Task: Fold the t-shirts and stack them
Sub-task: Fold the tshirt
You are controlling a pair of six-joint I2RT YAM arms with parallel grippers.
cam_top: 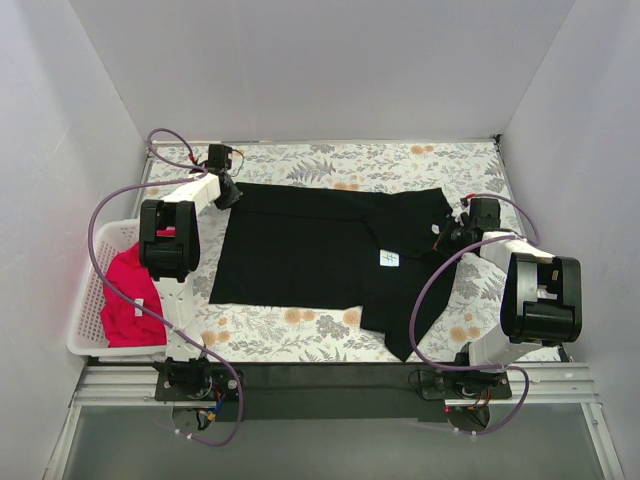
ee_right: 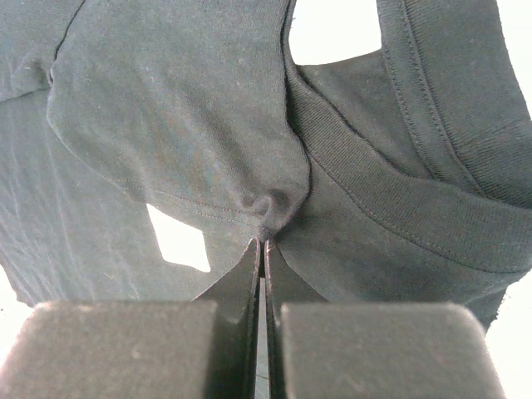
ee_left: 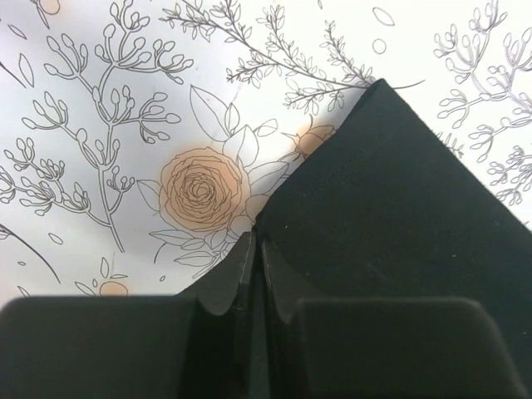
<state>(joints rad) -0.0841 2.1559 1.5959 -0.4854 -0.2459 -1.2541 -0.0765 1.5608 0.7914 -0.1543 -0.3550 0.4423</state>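
The black t-shirt (cam_top: 300, 250) lies spread on the floral tablecloth, its white neck label (cam_top: 389, 259) facing up at the right. My left gripper (cam_top: 226, 190) is shut on the shirt's far left corner (ee_left: 374, 191), by an orange rose print. My right gripper (cam_top: 462, 222) is shut on a pinch of black cloth (ee_right: 270, 208) beside the ribbed collar (ee_right: 391, 199) at the shirt's right end. The red-pink t-shirt (cam_top: 125, 295) lies bunched in the white basket at the left.
The white lattice basket (cam_top: 88, 300) stands at the table's left edge under the left arm. The floral tablecloth (cam_top: 330, 160) covers the table. White walls close in the back and sides. Purple cables loop off both arms.
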